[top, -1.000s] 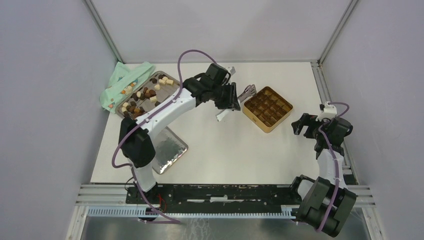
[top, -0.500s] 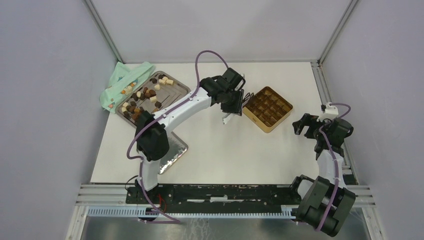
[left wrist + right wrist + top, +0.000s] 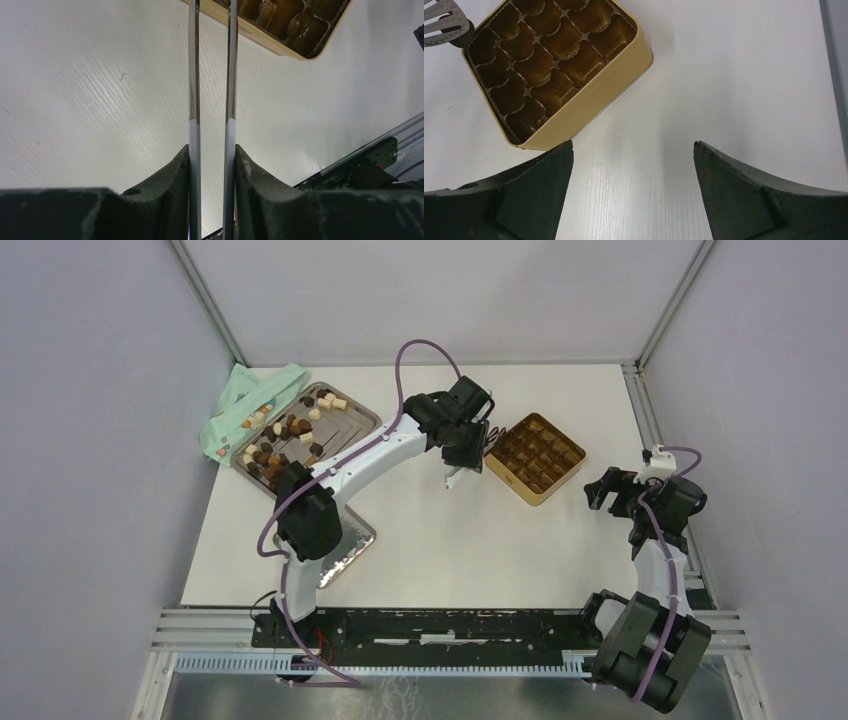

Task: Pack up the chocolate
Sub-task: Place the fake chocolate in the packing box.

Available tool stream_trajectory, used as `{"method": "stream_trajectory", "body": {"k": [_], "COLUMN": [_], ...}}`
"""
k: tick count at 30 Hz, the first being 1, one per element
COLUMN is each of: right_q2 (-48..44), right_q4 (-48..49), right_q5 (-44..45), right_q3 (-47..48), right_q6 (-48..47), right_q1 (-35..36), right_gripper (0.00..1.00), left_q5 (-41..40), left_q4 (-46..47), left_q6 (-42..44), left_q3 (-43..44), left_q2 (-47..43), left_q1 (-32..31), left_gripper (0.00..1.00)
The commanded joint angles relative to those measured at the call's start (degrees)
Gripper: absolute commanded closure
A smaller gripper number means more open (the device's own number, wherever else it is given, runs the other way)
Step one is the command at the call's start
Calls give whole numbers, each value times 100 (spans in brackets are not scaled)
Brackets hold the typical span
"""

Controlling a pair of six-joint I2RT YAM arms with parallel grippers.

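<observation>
Right pincer (image 3: 633, 145), 3 o'clock on table (image 3: 450, 530): jaws released wide, nothing held, just beside gold tin (image 3: 589, 109). Left pincer (image 3: 211, 155), centre, clenched on metal tongs (image 3: 194, 75), tips at tin's 9 o'clock corner. Chocolate (image 3: 285, 430) lies loose on steel tray (image 3: 352, 418), 10 o'clock, far left.

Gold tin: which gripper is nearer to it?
Left. The left gripper, holding tongs, is beside the gold tin on its left; right gripper stands apart beyond its right side.

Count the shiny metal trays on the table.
2. One shiny metal tray, far left beside the mint-green bag, holds chocolate pieces; the second tray lies nearer, partly under the left arm.
</observation>
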Motion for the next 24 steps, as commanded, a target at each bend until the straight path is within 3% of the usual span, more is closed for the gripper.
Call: {"method": "stream_trajectory", "body": {"k": [1, 14, 24], "right_q2": [-5, -63, -72], "right_q4": [237, 255, 261], "right_q5": [-123, -200, -268], "right_q3": [-38, -72, -68], "right_q6": [32, 52, 89], "right_q1": [-50, -85, -107], "right_gripper": [5, 5, 5], "left_q5": [-78, -203, -227], "left_q4": [46, 2, 7], "left_q6": [243, 296, 314], "left_q3": [323, 397, 399], "left_q2": [107, 181, 113], "left_q1": [-53, -53, -53], "left_gripper": [76, 62, 60]}}
